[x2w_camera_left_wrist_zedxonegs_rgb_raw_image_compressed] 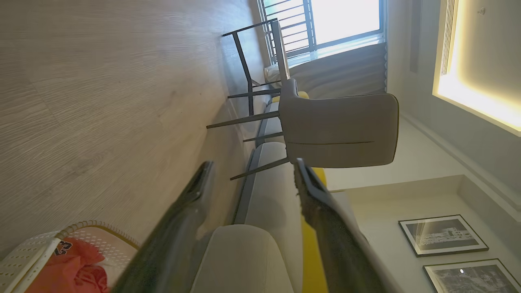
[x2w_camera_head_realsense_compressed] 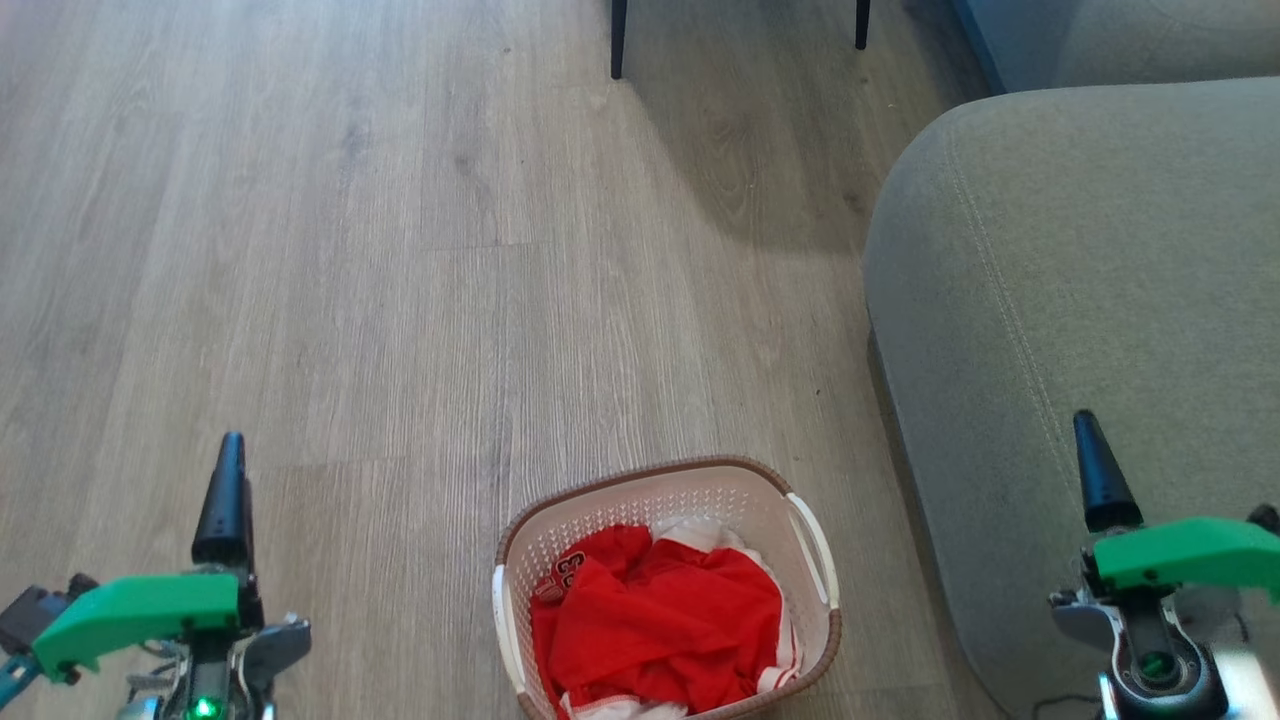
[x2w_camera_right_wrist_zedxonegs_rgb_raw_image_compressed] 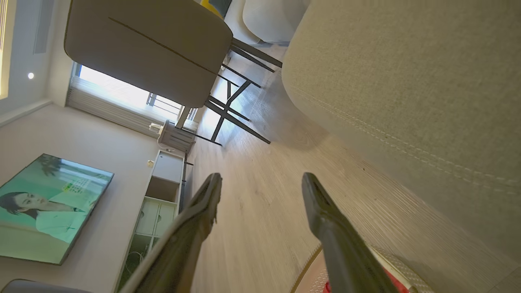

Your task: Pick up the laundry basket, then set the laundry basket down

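The laundry basket (x2w_camera_head_realsense_compressed: 640,505), cream-white and perforated with a brown woven-look rim and white side handles, stands on the wood floor at the bottom centre of the head view. Red-and-white clothes (x2w_camera_head_realsense_compressed: 660,620) lie inside it. My left gripper (x2w_camera_head_realsense_compressed: 230,445) hovers well to the basket's left, and my right gripper (x2w_camera_head_realsense_compressed: 1087,425) is off to its right, in front of the sofa. Both are apart from the basket. In the left wrist view the left gripper (x2w_camera_left_wrist_zedxonegs_rgb_raw_image_compressed: 254,165) is open and empty, with the basket (x2w_camera_left_wrist_zedxonegs_rgb_raw_image_compressed: 36,248) at the lower left. The right gripper (x2w_camera_right_wrist_zedxonegs_rgb_raw_image_compressed: 262,177) is open too, the basket's rim (x2w_camera_right_wrist_zedxonegs_rgb_raw_image_compressed: 308,265) below it.
A grey sofa (x2w_camera_head_realsense_compressed: 1080,300) fills the right side, close beside the basket. Dark chair legs (x2w_camera_head_realsense_compressed: 617,40) stand at the far top; the grey chair (x2w_camera_left_wrist_zedxonegs_rgb_raw_image_compressed: 338,130) is beyond the sofa. Wood floor (x2w_camera_head_realsense_compressed: 350,300) stretches ahead and left. A wall screen (x2w_camera_right_wrist_zedxonegs_rgb_raw_image_compressed: 49,207) and white cabinet (x2w_camera_right_wrist_zedxonegs_rgb_raw_image_compressed: 163,183) stand far off.
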{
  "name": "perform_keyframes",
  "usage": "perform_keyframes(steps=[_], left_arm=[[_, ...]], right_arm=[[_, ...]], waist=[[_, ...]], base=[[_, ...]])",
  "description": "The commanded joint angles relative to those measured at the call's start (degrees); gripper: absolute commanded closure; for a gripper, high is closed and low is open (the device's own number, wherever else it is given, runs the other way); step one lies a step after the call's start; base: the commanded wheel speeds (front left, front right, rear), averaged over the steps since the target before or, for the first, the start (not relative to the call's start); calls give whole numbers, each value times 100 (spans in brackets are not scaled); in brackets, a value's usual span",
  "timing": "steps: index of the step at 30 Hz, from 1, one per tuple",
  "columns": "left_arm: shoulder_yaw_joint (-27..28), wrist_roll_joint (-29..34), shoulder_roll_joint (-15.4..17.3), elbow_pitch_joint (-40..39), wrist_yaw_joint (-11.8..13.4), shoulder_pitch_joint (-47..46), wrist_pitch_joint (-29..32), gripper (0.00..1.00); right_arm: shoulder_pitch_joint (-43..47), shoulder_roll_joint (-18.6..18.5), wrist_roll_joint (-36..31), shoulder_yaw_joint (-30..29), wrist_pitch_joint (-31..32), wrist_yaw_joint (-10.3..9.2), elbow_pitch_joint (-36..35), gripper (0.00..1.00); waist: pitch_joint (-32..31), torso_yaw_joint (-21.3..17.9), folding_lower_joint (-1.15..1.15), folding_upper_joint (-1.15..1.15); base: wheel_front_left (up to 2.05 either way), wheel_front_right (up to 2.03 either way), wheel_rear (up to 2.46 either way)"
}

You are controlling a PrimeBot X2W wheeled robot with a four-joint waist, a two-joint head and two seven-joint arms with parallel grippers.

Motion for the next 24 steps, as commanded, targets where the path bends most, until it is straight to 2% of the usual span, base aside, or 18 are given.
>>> perform_keyframes(steps=[1, 4, 8, 12, 18, 24], left_arm=[[185, 139, 51, -272, -17, -382, -63, 0], [299, 434, 51, -335, 10, -438, -114, 0], [368, 802, 52, -495, 204, -515, -164, 0], [292, 1239, 53, -819, 604, -580, -232, 0], [-9, 1926, 55, -1339, 1058, -619, -333, 0], [-633, 2946, 56, -1726, 1611, -654, -433, 0]], right_arm=[[-357, -52, -245, 56, -84, 17, -306, 0], [-417, -54, -647, 110, -134, 18, -531, 0], [-444, -56, -979, 169, -184, 19, -649, 0], [-535, -58, -1497, 228, -251, 20, -887, 0], [-687, -102, -2371, 386, -352, 22, -1367, 0], [-749, -181, -3074, 594, -452, 24, -1651, 0]], waist=[[8, 4, 0, 0], [29, 17, 0, 0], [48, 28, 0, 0], [83, 37, 0, 0], [136, 55, 0, 0], [171, 83, 0, 0]], base=[[0, 0, 0], [0, 0, 0], [0, 0, 0], [0, 0, 0], [0, 0, 0], [0, 0, 0]])
